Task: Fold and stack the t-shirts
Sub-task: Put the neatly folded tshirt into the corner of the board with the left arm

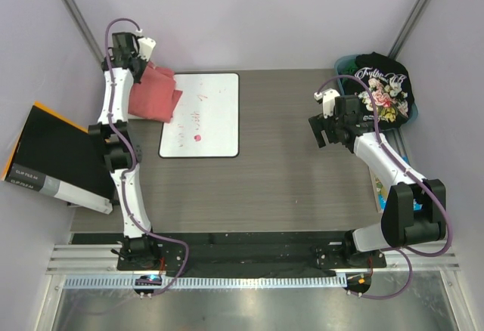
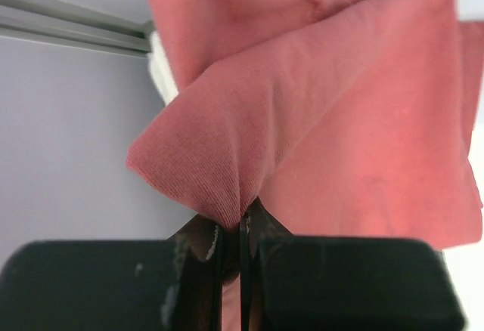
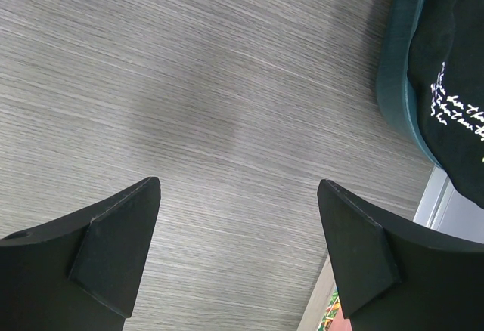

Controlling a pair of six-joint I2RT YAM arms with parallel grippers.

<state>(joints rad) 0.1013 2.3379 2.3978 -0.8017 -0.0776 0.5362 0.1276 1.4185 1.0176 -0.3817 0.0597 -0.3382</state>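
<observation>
The salmon-red t-shirt (image 1: 153,93) hangs bunched at the table's far left, partly over the whiteboard's left edge. My left gripper (image 1: 140,63) is shut on a fold of the salmon-red t-shirt (image 2: 318,119), jaws pinched together around the cloth (image 2: 240,221). A bit of white cloth (image 2: 160,74) shows behind the red one. The black t-shirt with floral print and white script (image 1: 386,89) lies in a teal bin at the far right, and it also shows in the right wrist view (image 3: 454,81). My right gripper (image 1: 324,131) is open and empty over bare table, left of the bin.
A white whiteboard (image 1: 204,116) with red marks lies flat at the middle left. A black box with orange edge (image 1: 53,157) stands at the left edge. The teal bin (image 3: 397,66) sits at the far right corner. Colourful paper lies at the right edge (image 1: 380,187).
</observation>
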